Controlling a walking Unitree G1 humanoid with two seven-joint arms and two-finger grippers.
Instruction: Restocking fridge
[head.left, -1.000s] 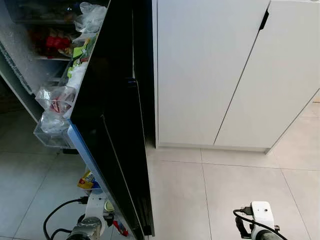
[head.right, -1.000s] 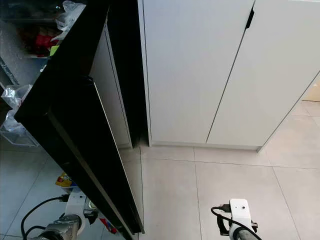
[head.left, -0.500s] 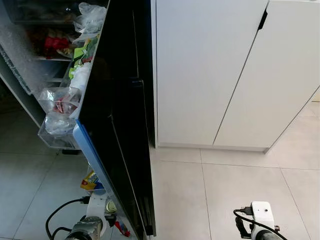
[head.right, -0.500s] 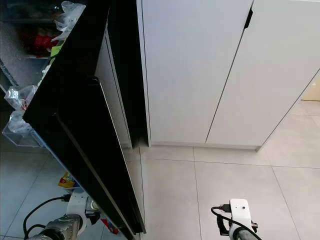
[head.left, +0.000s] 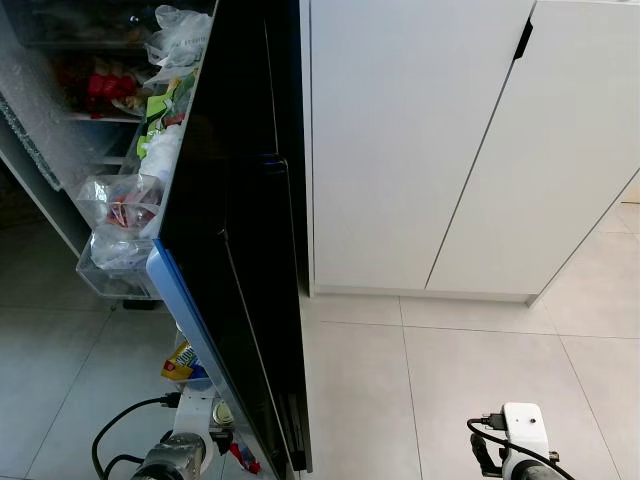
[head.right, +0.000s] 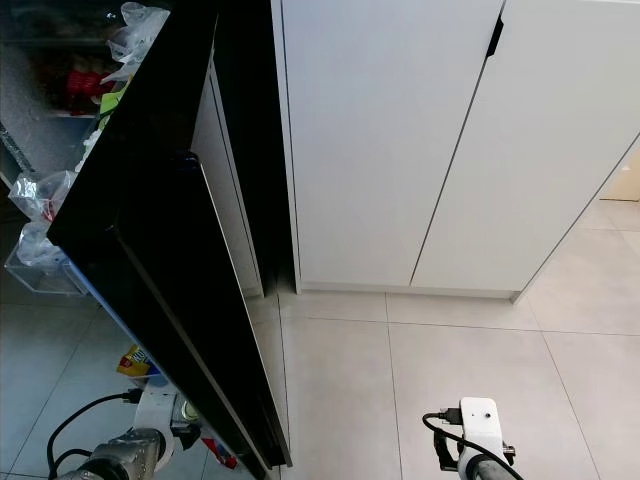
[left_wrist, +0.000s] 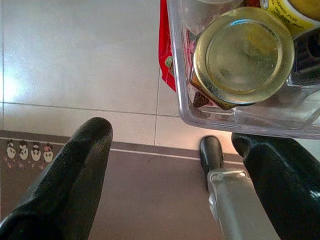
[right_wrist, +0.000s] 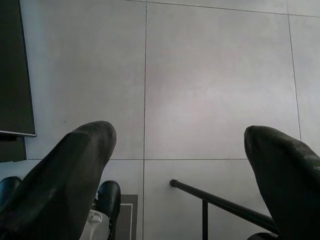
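We see the black fridge door (head.left: 235, 250) edge-on, and it hides part of the door bins (head.left: 115, 265) behind it. The bagged goods (head.left: 175, 35) up in those bins are too crumpled for us to tell what they are. The fridge shelves (head.left: 95, 85) are cut off at the picture's top and left edge. In the left wrist view, the gold-lidded jar (left_wrist: 242, 52) sits in a clear tray (left_wrist: 240, 117) cut off by the frame, and its label is hidden from us.
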